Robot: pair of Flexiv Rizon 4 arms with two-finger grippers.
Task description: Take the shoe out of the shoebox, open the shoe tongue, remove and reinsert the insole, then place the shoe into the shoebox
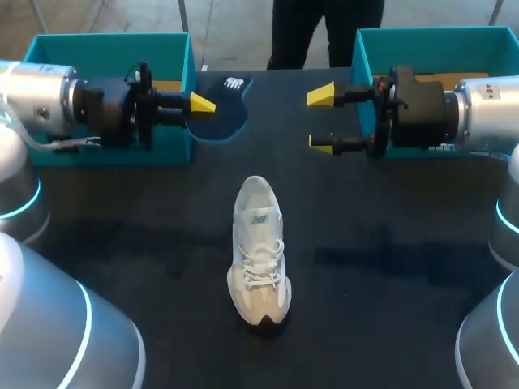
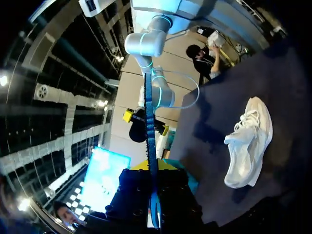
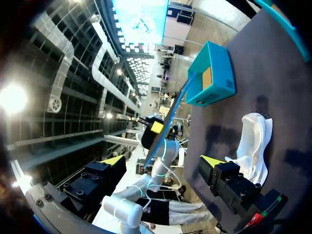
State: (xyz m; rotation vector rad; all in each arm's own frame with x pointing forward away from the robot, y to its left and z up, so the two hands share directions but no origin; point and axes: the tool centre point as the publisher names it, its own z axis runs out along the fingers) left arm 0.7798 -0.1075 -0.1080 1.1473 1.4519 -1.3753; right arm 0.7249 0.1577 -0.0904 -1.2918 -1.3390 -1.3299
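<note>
Only overhead shows the insole (image 1: pixel 227 117) broadside in the left hand (image 1: pixel 203 103).

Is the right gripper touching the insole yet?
Apart. The head view shows a wide gap between the open right gripper and the insole.

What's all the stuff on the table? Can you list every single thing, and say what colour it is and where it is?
shoe: one, white, laces up, in the middle of the table.
insole: one, dark blue, at the far side between the two boxes, held above the table.
left box: one, teal, far left corner.
right box: one, teal, far right corner.
table: one, black, under everything.
left gripper: one, yellow-tipped, in front of the left box, shut on the insole.
right gripper: one, yellow-tipped, in front of the right box, open and holding nothing.
</note>
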